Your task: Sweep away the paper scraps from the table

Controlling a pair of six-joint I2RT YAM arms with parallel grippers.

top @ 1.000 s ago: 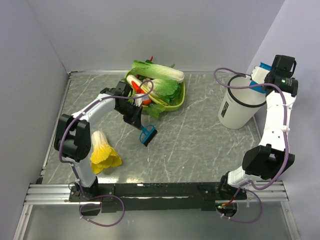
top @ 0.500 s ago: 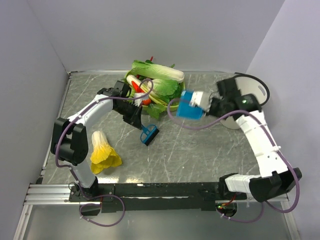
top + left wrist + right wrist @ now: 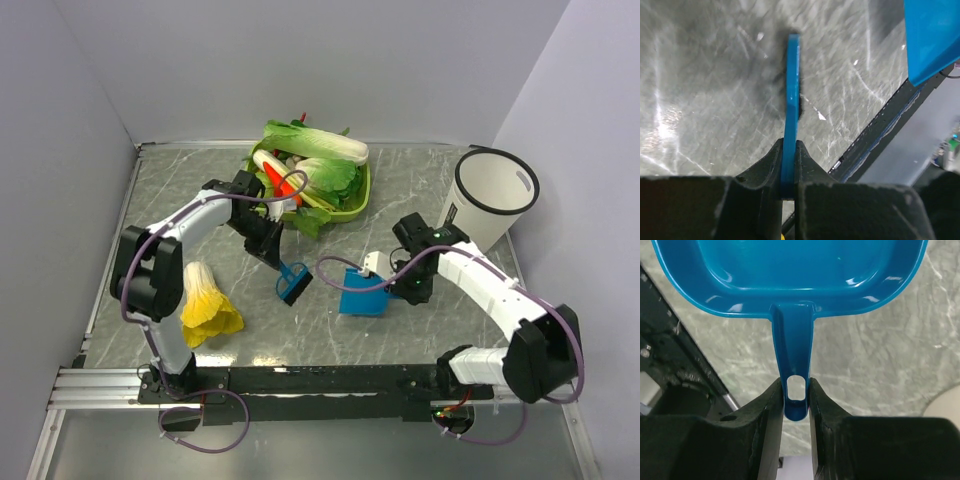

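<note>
Top external: left jaws clamp brush (image 3: 293,281) angled near-right; right jaws clamp dustpan (image 3: 360,297) pointing left along table (image 3: 410,178)

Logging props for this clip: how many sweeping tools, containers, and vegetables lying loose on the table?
Sweeping tools: 2, blue brush and blue dustpan
Containers: 2, white bin and green bowl
Loose vegetables: 1, yellow cabbage
Total: 5

Bright, even light — soft shadows, sharp.

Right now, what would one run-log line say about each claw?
left claw: shut on blue brush | right claw: shut on blue dustpan handle | brush, dustpan: apart
</note>
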